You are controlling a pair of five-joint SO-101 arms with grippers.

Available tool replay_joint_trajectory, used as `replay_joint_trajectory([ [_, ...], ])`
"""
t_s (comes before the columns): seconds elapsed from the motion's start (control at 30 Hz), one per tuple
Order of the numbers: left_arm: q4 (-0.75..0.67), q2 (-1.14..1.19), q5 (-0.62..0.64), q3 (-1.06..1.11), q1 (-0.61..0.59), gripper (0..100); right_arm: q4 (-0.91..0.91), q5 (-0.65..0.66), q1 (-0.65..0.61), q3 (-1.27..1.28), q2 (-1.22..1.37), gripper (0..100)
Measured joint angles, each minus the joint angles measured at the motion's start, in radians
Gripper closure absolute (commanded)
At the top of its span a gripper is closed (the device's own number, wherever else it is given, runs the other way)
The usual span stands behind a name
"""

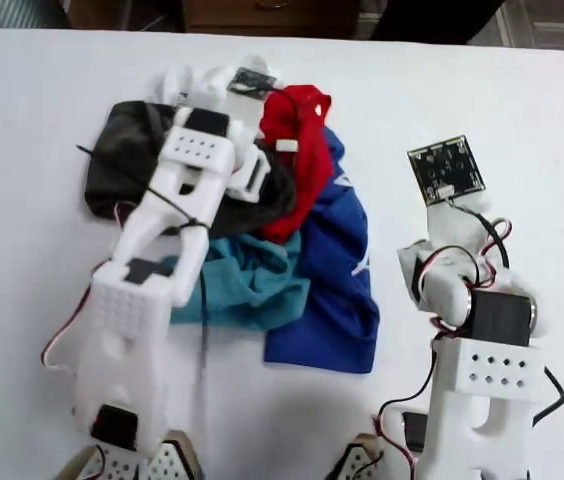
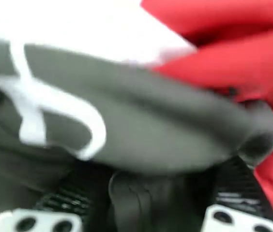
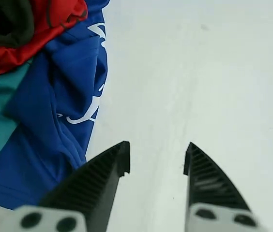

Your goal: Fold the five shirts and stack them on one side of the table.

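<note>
Your left gripper (image 2: 148, 193) is pressed down into the dark shirt (image 1: 122, 150), at the far left part of the heap. So the shirt the next move turns on lies directly beneath that tool, not off to a side. The cloth bulges up over the front of the gripper and the wrist view is blurred. You cannot tell how wide it stands, or whether it has hold of the fabric yet.

Your right gripper (image 3: 157, 150) is spread open with nothing in it. It hangs above bare table (image 1: 42, 90) just beside the near right edge of the blue shirt (image 1: 332, 290). The left arm is clearly the nearer one for the dark shirt, and the right arm is well apart from it.

All 5 shirts sit unfolded in 1 heap:
- The red shirt (image 1: 302, 150) touches the dark one along its right side.
- The teal shirt (image 1: 247, 285) is on the near side of both.
- The blue one runs long from the far side towards you down the right flank.
- A white shirt (image 1: 167, 85) is at the far edge.

The red cloth pressing against the dark shirt is the likely snag. If you lift the dark shirt straight up, expect the red to drag along. Your open right gripper could pin the heap down by the blue shirt.
</note>
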Motion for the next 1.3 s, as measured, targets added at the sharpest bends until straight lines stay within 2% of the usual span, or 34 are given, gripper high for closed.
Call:
replay_joint_trajectory([
  [0.07, 0.049, 0.061, -0.055, -0.077, -0.008, 97, 0.000, 0.000, 0.000, 0.000, 0.000, 81.0],
  [0.1, 0.075, 0.083, -0.072, -0.107, -0.012, 99, 0.000, 0.000, 0.000, 0.000, 0.000, 81.0],
  [0.13, 0.100, 0.104, -0.074, -0.137, -0.020, 95, 0.000, 0.000, 0.000, 0.000, 0.000, 81.0],
  [0.2, 0.157, 0.141, -0.048, -0.203, -0.048, 98, 0.000, 0.000, 0.000, 0.000, 0.000, 81.0],
  [0.3, 0.255, 0.160, -0.025, -0.305, -0.121, 98, 0.000, 0.000, 0.000, 0.000, 0.000, 81.0],
  [0.47, 0.356, 0.155, -0.074, -0.531, -0.371, 98, 0.000, 0.000, 0.000, 0.000, 0.000, 81.0],
  [0.77, 0.365, -0.044, -0.252, -0.605, -0.819, 98, -0.043, 0.000, 0.000, 0.000, 0.000, 81.0],
  [1.0, 0.364, -0.104, -0.365, -0.614, -1.142, 98, -0.049, 0.000, 0.000, 0.000, 0.005, 81.0],
  [1.17, 0.301, -0.114, -0.374, -0.614, -1.298, 98, -0.049, 0.000, 0.000, 0.000, 0.005, 81.0],
  [1.3, 0.273, -0.147, -0.374, -0.614, -1.366, 97, -0.049, 0.000, 0.000, 0.000, 0.005, 81.0],
])
